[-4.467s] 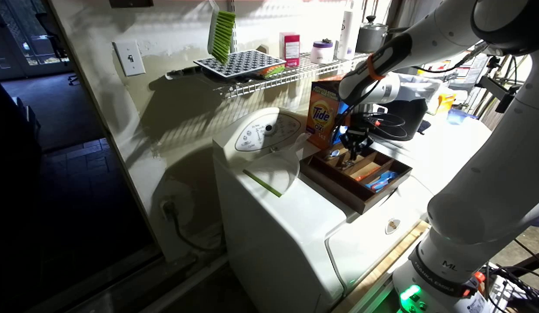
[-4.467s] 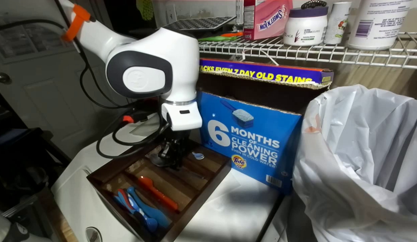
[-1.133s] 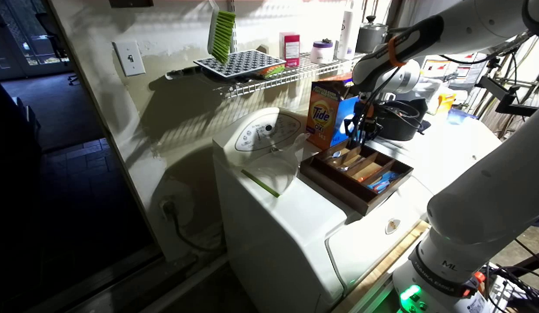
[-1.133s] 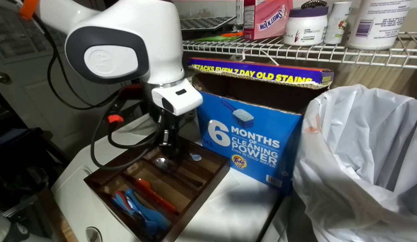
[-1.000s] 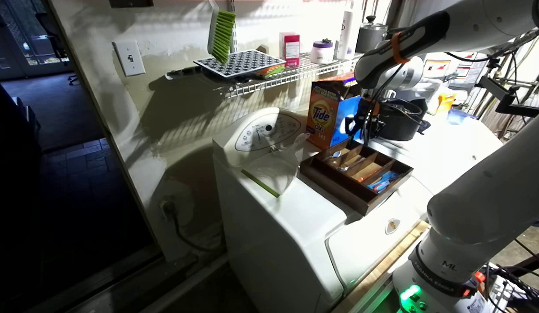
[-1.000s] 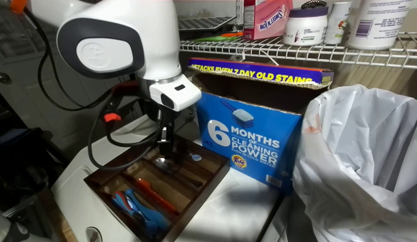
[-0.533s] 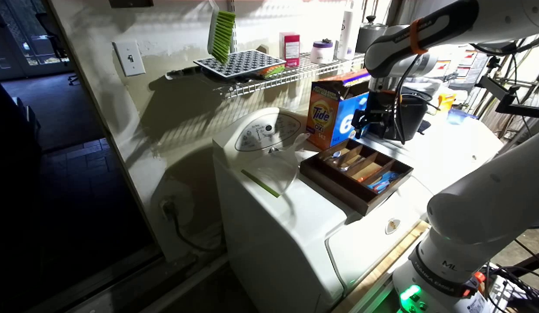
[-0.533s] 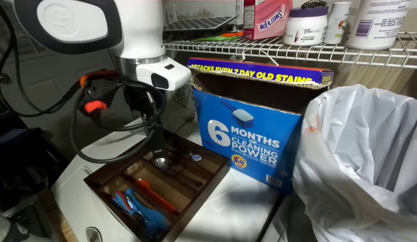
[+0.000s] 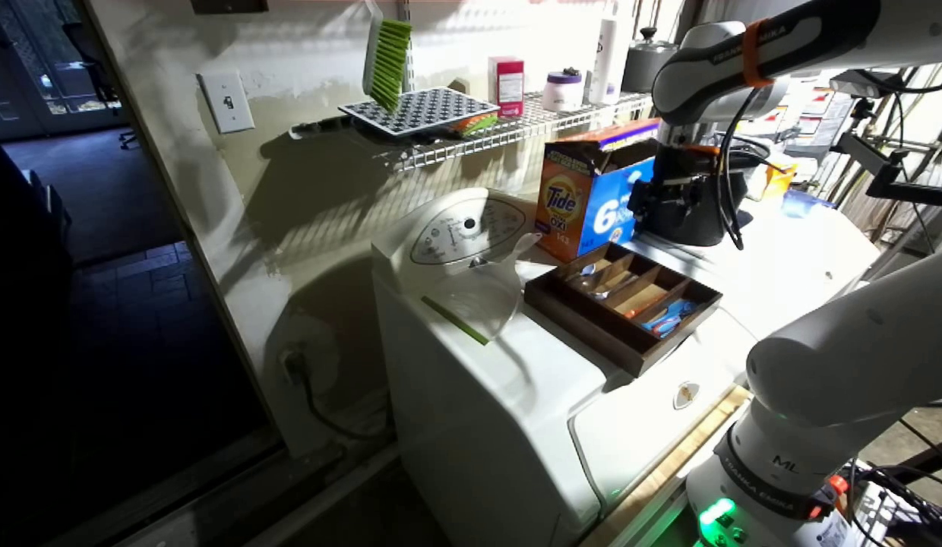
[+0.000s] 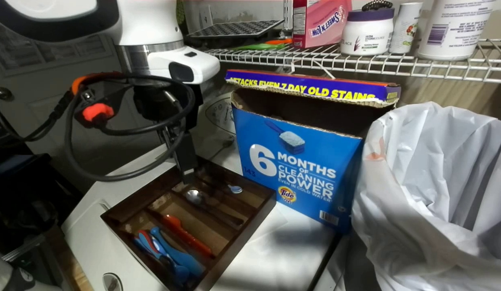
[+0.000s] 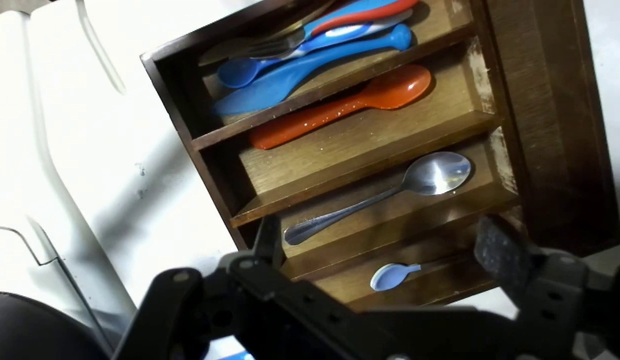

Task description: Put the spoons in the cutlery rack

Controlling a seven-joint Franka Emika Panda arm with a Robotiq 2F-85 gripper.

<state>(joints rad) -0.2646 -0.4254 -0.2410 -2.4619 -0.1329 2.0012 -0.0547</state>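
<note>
The dark wooden cutlery rack (image 11: 557,125) fills most of the wrist view and sits on the white machine top in both exterior views. A silver spoon (image 11: 436,174) lies in one compartment, bowl up. An orange spoon (image 11: 397,89) rests one compartment over. Beyond it, a blue spoon (image 11: 238,73) lies among other blue and red cutlery. Nearest my gripper (image 11: 381,237) is a small pale-blue spoon (image 11: 390,277), its dark handle hard to see. My fingers (image 11: 500,252) stand wide apart, nothing between them, above the rack; in an exterior view a fingertip (image 10: 188,174) hovers over its far-left edge.
A tall Tide box (image 10: 299,173) stands right behind the rack. A bin with a white bag (image 10: 432,194) is beside the box. A wire shelf (image 10: 371,66) with jars and boxes hangs above. A clear dustpan (image 9: 478,296) lies on the machine top.
Seconds ago my gripper was down in the rack at the silver spoon. It has since risen away and its jaws have spread; the silver spoon stays lying in its compartment.
</note>
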